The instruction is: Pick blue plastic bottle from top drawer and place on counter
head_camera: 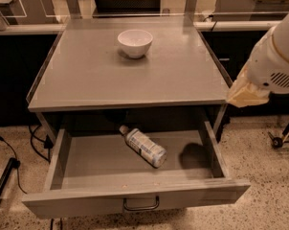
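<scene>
Grey tabletop (135, 80), one white bowl (135, 42). The blue plastic bottle (144, 146) lies slanted in the open top drawer (87, 207). The gripper (247, 94) hangs at the right; open or closed, I cannot tell. Best grab across the bottle's middle.

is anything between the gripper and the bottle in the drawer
Nothing visible does. The gripper is off the counter's right front corner, higher than the open drawer and to its right. The bottle lies uncovered on its side there, alone, though its cap end sits close under the counter's front edge.
</scene>
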{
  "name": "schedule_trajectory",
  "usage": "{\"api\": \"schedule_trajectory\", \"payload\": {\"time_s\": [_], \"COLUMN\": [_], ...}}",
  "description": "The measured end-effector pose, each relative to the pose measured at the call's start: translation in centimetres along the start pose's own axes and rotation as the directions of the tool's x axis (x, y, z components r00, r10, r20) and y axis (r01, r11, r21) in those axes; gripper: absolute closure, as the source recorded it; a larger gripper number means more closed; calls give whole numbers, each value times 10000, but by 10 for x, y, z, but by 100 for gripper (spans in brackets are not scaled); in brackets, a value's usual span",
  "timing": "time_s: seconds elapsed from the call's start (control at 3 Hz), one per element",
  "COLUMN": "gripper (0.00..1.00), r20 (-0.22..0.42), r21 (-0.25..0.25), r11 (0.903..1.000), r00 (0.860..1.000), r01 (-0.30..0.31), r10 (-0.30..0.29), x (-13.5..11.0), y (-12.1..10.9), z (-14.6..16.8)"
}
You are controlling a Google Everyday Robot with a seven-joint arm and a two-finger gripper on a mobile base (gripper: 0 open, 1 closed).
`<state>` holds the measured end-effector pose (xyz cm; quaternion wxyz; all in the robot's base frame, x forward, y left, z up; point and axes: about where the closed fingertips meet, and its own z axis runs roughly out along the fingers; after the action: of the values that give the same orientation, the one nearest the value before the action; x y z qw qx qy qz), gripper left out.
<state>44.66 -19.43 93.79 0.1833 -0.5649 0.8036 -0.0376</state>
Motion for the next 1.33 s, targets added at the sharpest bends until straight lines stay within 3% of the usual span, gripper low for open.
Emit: {"api": "schedule_trajectory", "payload": {"time_s": [0.33, 1.0, 1.33], "gripper": [100, 100, 100], "r20": [641, 605, 639], "r21": [-118, -61, -198], "r11": [9962, 9950, 9892], "r00": [9941, 9932, 9872], "r01": [-866, -996, -1450], "r10": [872, 997, 1460], "x": [-4, -1, 4], "y": [4, 6, 15], "z": [35, 39, 61]}}
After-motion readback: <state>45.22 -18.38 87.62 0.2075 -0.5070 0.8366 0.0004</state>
